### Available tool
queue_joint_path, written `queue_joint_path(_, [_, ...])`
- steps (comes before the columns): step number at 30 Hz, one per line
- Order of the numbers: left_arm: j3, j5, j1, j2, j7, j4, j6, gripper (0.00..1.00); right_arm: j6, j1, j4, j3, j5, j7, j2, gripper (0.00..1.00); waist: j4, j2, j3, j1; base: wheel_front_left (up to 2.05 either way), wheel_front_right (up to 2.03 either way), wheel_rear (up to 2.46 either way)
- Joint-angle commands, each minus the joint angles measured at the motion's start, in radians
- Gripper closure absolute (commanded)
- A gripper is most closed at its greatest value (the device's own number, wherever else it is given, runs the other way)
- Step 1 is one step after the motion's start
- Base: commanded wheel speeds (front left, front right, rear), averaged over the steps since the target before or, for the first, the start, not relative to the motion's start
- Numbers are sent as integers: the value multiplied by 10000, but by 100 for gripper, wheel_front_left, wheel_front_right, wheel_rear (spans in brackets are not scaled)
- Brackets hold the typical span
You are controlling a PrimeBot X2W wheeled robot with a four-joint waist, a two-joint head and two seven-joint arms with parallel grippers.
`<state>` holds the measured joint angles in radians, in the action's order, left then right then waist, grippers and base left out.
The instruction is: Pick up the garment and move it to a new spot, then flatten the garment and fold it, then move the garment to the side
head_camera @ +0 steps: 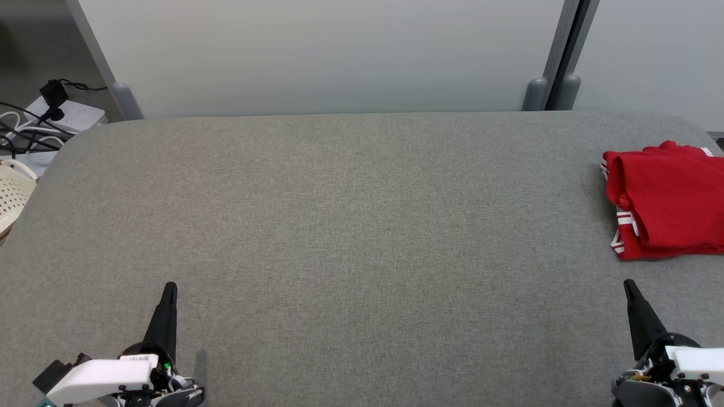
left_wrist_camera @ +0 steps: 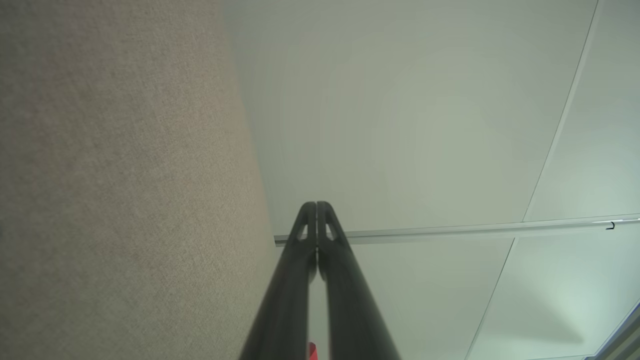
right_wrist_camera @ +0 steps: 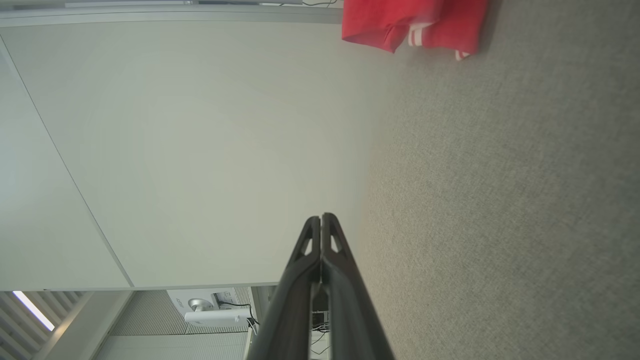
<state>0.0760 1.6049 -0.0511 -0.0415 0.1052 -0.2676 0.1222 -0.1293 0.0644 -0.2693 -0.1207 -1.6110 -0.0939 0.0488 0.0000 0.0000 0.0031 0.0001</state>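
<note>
Overhead, from the head view, the red garment lies folded at the far right edge of the grey table, partly cut off by the picture's border. White stripes show along its left side. The left gripper sits at the lower left and the right gripper at the lower right, each with its fingers pressed together into a single dark point and nothing between them. Both are apart from the garment; the right one is nearer, just below it in the picture. A pale wall stands behind the table. Off the table's left end are a cream basket and a white power strip with black cables.

Next, the left wrist view looks along the left fingers, which meet at their tips, clenched on nothing. The table runs down the left of this view and the wall takes up the right. A small red sliver shows low between the finger bases; what it is cannot be told.

Lastly, the right wrist view has the right fingers closed tip to tip, also empty. The table lies on the right, the wall on the left, and the garment rests on the table at the top, well apart from the fingertips.
</note>
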Motion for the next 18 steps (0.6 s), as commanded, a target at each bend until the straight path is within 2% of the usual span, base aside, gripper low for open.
queue_joint_path(1, [333,74,-567,-125,45,222,84,100,-14,425,251,177,-65,-107,96,100,0,0,0,-1,0,0,0])
queue_joint_path(18, [346,63,-568,-117,55,222,84,100,-14,427,250,151,-44,-127,78,100,0,0,0,-1,0,0,0])
